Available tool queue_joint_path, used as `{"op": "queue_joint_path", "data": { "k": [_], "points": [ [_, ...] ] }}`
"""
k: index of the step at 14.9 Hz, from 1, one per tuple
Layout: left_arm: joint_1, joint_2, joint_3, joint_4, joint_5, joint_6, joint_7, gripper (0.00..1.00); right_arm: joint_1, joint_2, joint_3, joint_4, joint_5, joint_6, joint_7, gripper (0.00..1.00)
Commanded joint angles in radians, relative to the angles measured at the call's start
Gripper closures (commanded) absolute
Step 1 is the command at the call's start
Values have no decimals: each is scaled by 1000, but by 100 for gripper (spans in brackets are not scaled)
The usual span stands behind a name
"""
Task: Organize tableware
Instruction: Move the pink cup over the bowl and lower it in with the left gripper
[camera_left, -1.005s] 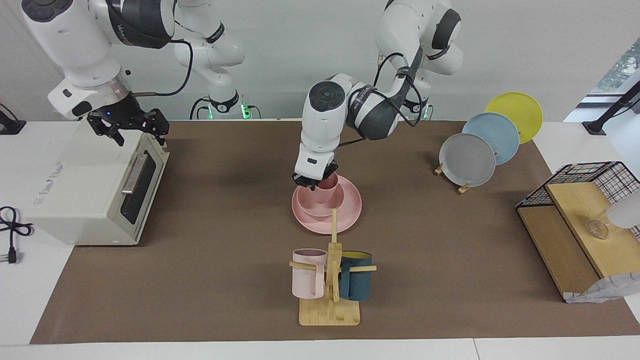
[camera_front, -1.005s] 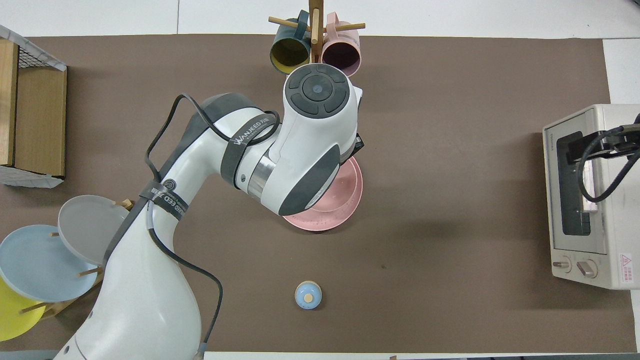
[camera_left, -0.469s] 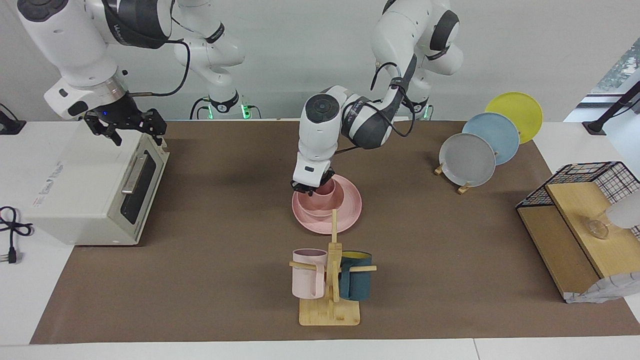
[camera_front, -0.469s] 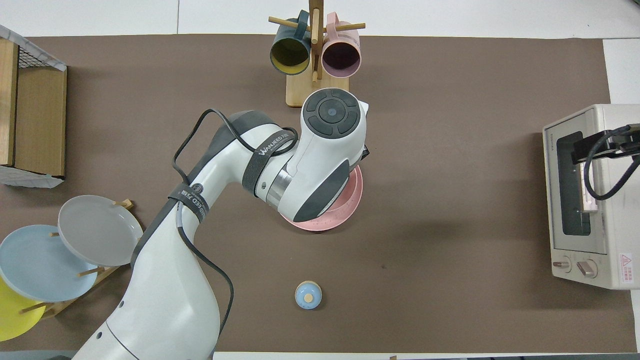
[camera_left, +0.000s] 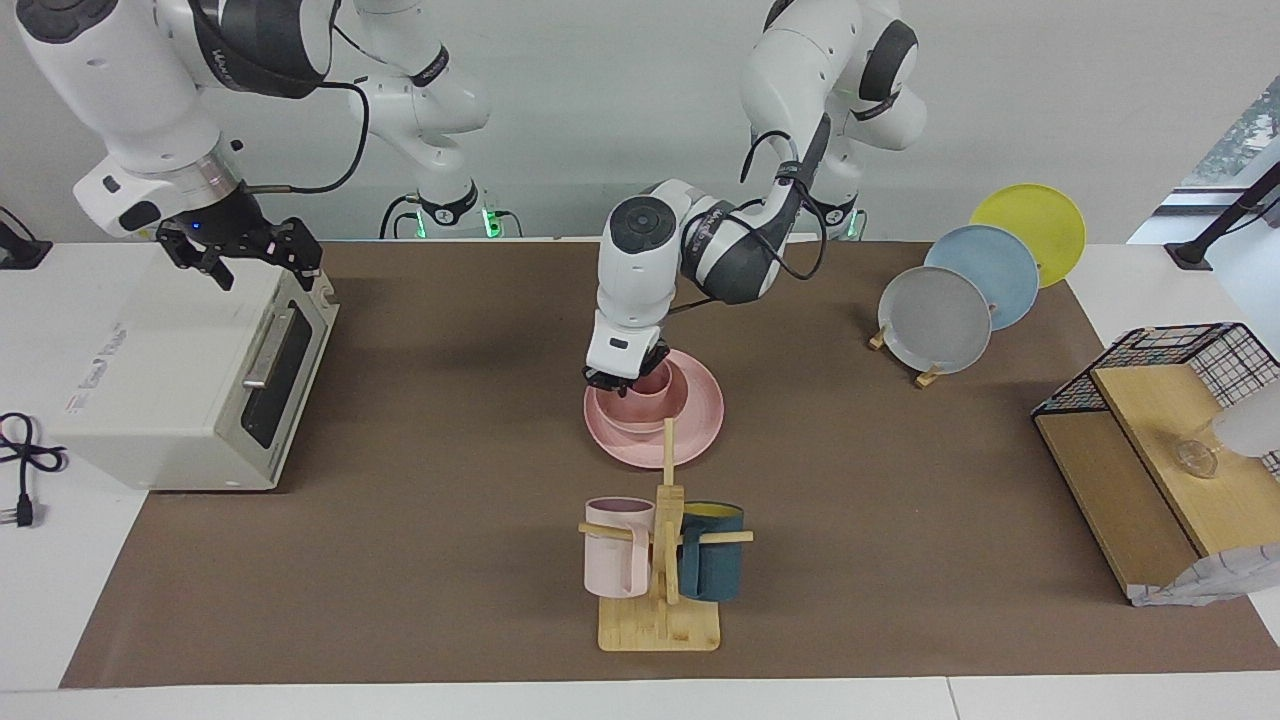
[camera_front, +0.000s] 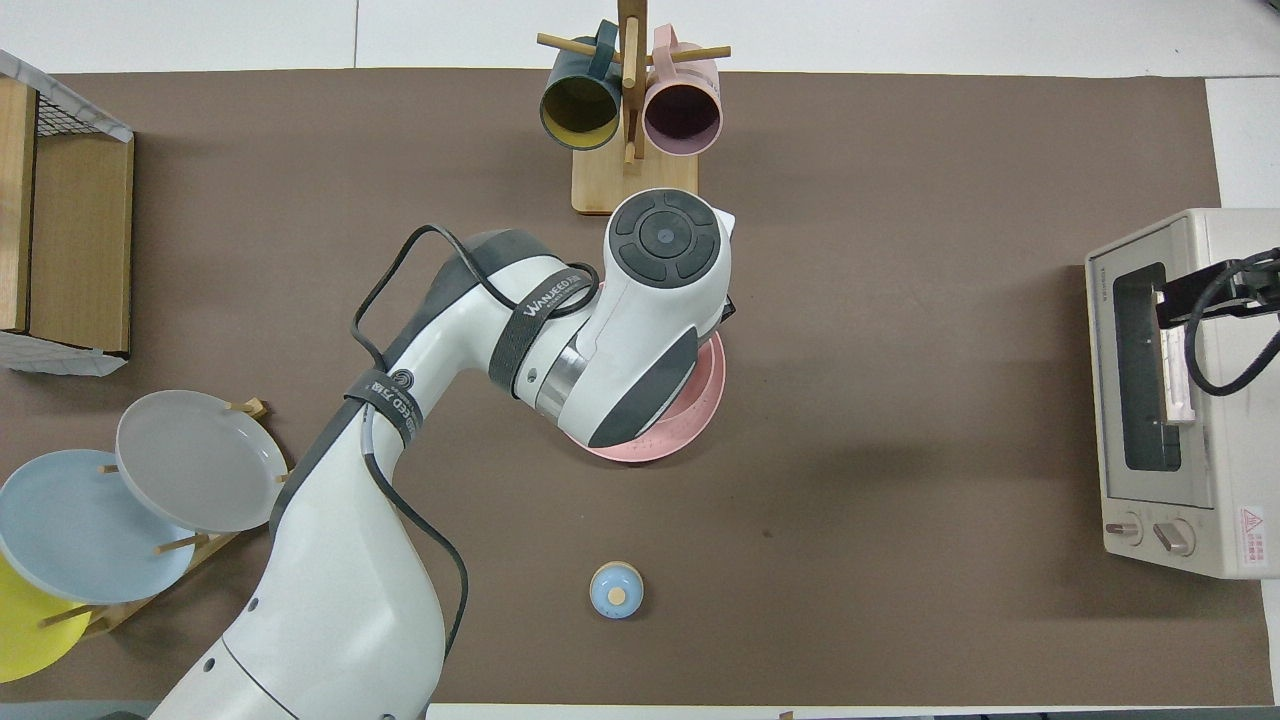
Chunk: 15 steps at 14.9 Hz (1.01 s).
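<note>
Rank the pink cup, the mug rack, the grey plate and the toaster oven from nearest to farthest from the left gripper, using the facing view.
Measured from the left gripper:
1. Pink cup, right at the gripper, in the bowl.
2. Mug rack, farther from the robots.
3. Grey plate, toward the left arm's end.
4. Toaster oven, toward the right arm's end.

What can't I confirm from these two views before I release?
- Overhead view: the left arm's wrist covers the pink cup, the pink bowl and most of the pink plate.
- Facing view: the left gripper is at the pink cup, but its grip can't be read.
- Overhead view: the right gripper, over the toaster oven, is cut off by the edge.
</note>
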Motion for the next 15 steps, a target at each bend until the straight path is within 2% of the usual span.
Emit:
{"op": "queue_joint_path", "data": {
  "k": [1,5,8,13,15],
  "points": [
    [-16,-13,16,-19,41,13,-15,0,-7,-8,-15,-7,40,7,36,0],
    [-3,-37,17,-10,42,-24,-5,0,-7,-8,-15,-5,40,4,36,0],
    [42,-121,19,-13,42,-91,21,0,-9,-8,-15,-5,40,6,36,0],
    [134,-217,31,-11,44,-208,136,0,-6,-8,2,-4,42,4,36,0],
    [204,-246,42,-18,48,-249,292,0,-4,-6,-1,11,46,-2,39,0]
  ]
}}
